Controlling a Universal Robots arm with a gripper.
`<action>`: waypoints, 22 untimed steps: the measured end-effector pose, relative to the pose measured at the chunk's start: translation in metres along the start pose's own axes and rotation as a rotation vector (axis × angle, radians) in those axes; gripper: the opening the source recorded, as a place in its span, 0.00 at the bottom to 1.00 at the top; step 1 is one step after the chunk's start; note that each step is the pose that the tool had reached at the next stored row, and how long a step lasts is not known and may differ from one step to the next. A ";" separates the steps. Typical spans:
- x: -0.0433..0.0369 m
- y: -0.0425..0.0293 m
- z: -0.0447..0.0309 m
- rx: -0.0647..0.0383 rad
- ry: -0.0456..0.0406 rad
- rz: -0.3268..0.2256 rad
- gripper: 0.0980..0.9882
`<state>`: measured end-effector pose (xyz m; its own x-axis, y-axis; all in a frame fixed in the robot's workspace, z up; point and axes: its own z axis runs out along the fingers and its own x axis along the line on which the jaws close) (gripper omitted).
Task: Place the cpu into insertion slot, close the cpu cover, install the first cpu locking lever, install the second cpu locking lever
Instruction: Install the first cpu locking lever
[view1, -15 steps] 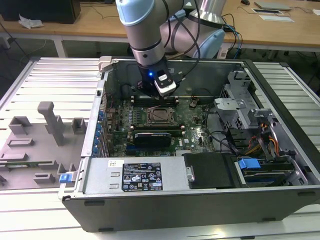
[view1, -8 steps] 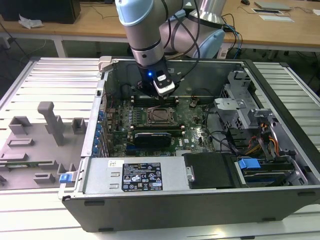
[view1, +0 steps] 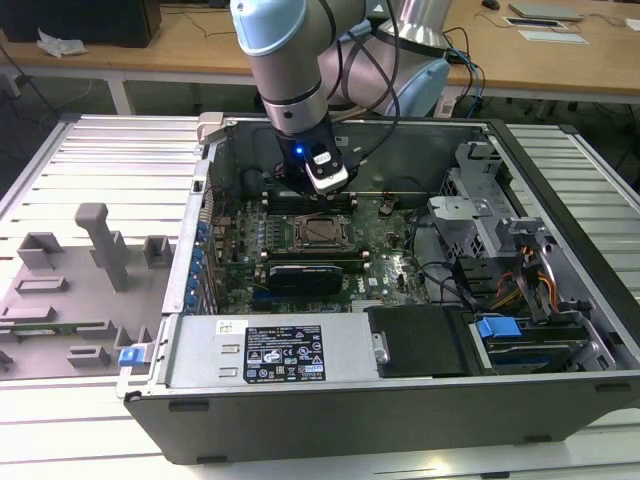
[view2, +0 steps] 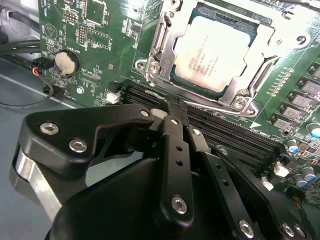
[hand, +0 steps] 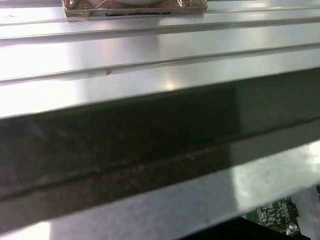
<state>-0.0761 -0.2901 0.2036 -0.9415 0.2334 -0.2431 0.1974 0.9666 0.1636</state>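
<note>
The cpu (view2: 212, 52), a silvery-beige square, lies seated in the insertion slot (view1: 320, 232) on the green motherboard (view2: 100, 30). The grey metal cpu cover (view2: 252, 65) lies flat around it as a frame. A thin metal locking lever (view2: 220, 107) runs along the socket's side nearest my gripper. My gripper (view2: 169, 102) is shut, with its black fingertips together right at that lever and nothing held between them. In the exterior view my gripper (view1: 320, 195) hangs inside the open computer case just behind the socket.
Black memory slots (view2: 230, 137) lie between my gripper and the socket. A coin battery (view2: 65, 62) sits off to one side. A black expansion card (view1: 305, 272), drive cage (view1: 480, 215) and power supply (view1: 270, 350) crowd the case. A grey fixture tray (view1: 80, 270) stands at the exterior view's left.
</note>
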 end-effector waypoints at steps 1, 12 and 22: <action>0.0001 0.0000 0.0002 0.000 0.0000 0.001 0.01; 0.0017 -0.0011 0.0064 0.005 -0.0029 0.018 0.01; 0.0019 -0.0027 0.0078 0.005 -0.0040 0.023 0.01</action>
<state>-0.0762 -0.2914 0.1952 -0.9356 0.2561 -0.2431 0.2206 0.9615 0.1641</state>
